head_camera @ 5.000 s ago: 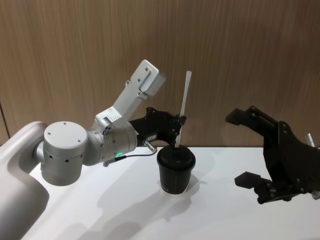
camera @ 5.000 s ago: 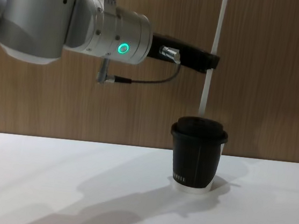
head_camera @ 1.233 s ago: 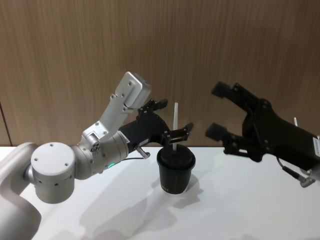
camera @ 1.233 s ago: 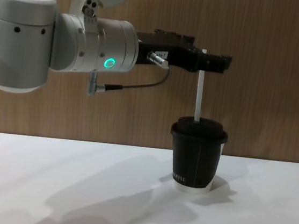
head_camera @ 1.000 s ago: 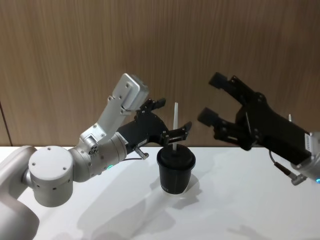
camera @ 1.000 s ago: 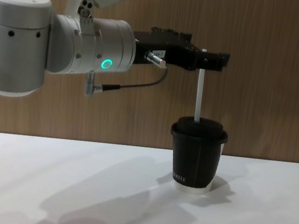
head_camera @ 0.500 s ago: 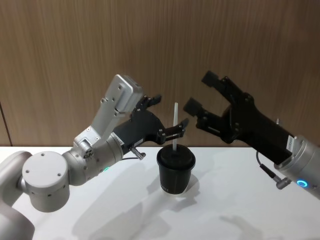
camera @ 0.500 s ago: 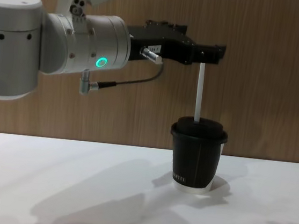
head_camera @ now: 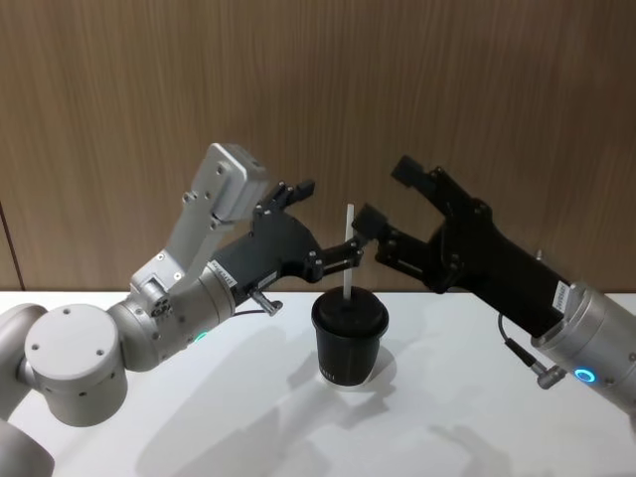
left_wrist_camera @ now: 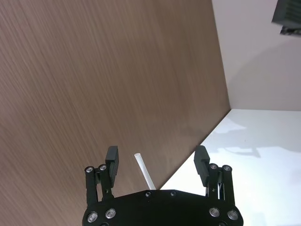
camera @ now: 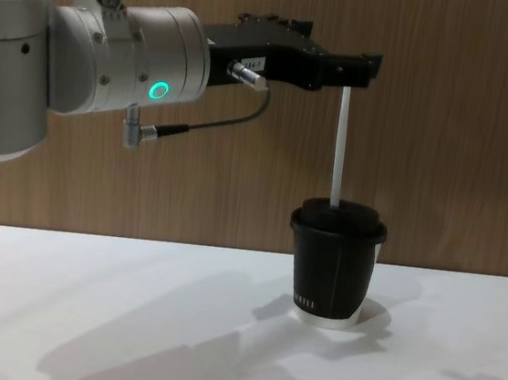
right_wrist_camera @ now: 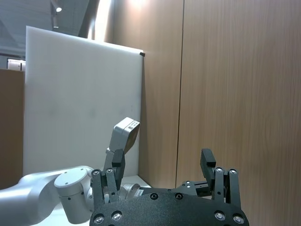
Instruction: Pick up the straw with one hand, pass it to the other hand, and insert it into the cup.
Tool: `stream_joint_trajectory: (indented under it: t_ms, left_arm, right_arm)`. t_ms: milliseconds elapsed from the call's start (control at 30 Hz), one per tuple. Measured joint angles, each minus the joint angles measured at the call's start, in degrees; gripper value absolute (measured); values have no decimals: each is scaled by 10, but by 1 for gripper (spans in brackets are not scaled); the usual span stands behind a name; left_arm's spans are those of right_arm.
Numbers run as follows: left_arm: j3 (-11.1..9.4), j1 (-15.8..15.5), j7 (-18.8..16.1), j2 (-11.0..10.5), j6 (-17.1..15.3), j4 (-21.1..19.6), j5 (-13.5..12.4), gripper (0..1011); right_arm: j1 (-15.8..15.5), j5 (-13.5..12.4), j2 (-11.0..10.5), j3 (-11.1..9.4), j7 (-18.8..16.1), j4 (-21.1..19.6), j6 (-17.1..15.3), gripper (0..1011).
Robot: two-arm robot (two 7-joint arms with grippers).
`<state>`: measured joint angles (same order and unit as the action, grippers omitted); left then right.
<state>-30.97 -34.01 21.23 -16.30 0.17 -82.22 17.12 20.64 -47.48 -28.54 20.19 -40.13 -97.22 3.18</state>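
1. White thin plastic straw stands upright in the black ribbed paper cup in the head view; the left black gripper with silver wrist is spread around it, the right blocky black gripper gapes just beside, the left one nearer

2. Left wrist view: straw tip between parted fingers, untouched

3. Chest view: the straw's long axis is vertical, directly under the left gripper
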Motion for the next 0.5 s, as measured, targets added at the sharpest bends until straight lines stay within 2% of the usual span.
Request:
stream_joint_trajectory:
  t_ms: [500]
  left_arm:
    - [7, 8, 4, -3, -4, -13, 4, 1003]
  right_arm:
    - [-3, -5, 1, 5, 10, -1, 0, 1001]
